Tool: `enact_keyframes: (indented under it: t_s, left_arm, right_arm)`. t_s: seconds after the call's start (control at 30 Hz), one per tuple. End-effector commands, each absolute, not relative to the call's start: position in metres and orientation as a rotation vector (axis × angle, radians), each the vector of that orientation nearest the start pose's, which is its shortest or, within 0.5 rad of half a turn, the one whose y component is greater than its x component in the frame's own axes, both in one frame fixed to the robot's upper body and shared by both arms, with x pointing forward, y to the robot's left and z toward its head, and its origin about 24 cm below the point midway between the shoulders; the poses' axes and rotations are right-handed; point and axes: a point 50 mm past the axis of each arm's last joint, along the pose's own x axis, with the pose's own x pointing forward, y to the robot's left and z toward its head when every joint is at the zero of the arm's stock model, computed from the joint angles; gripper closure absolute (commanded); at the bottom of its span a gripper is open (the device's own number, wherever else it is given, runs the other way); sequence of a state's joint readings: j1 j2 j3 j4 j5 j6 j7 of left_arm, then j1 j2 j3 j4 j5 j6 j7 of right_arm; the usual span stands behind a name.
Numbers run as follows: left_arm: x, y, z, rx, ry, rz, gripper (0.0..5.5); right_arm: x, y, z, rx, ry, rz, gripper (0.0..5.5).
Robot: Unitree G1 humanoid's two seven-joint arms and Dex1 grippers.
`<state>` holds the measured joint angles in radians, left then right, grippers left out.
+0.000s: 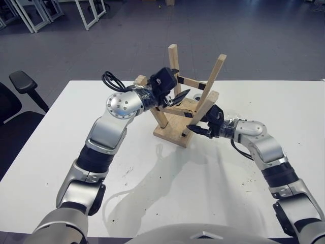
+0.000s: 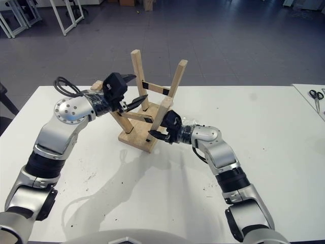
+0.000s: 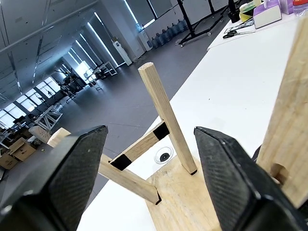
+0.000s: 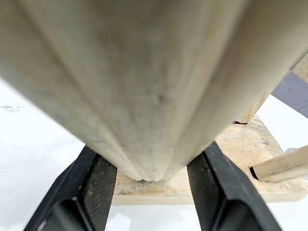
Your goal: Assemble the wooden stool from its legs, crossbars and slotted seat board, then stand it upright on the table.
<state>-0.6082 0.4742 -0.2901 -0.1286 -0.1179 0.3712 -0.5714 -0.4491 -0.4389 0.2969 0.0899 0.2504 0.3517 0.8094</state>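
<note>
Space is widest on the near side: the white tabletop [image 1: 167, 198] lies open between the two arms, apart from a few dark specks. The stool [image 1: 189, 104] stands upside down toward the far edge, about midway across. Grey floor runs behind it and plain surface spreads out to either side. An office chair [image 1: 21, 83] sits off the left edge, and a pair of scissors [image 2: 316, 95] lies on a second table [image 2: 310, 107] past the right edge, well apart from the work. The seat board [image 1: 172, 133] rests on the tabletop with the legs [image 1: 174, 61] pointing up and splaying outward, and a crossbar [image 1: 190, 82] with dark-banded ends joins the two far ones. The left gripper [image 1: 179, 96] hangs over the left side of the upturned stool, well above the seat board and among the legs. Its fingers [image 3: 72, 168] are spread wide with nothing between them, and the wrist camera looks past them to a leg and the crossbar farther off. The right gripper [image 1: 194, 124] comes in low from the right and is clamped on the front leg [image 4: 144, 86] close to where it enters the seat board, one finger [image 4: 96, 192] pressed to each side of the wood.
</note>
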Motion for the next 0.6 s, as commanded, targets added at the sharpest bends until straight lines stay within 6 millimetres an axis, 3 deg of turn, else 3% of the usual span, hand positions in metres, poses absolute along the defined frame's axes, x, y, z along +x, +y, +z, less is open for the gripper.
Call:
enact_keyframes:
  t_s: [0.03, 0.33, 0.6]
  left_arm:
    - [0.31, 0.095, 0.166, 0.588, -0.099, -0.893, 2.18]
    - [0.311, 0.105, 0.159, 0.609, -0.063, -0.854, 2.18]
    - [0.31, 0.108, 0.126, 0.649, 0.096, -0.881, 2.18]
  right_arm:
    - [0.293, -0.131, 0.057, -0.308, 0.428, 1.015, 3.48]
    - [0.294, -0.125, 0.052, -0.344, 0.466, 1.006, 3.48]
    - [0.298, -0.126, 0.054, -0.306, 0.49, 1.022, 3.48]
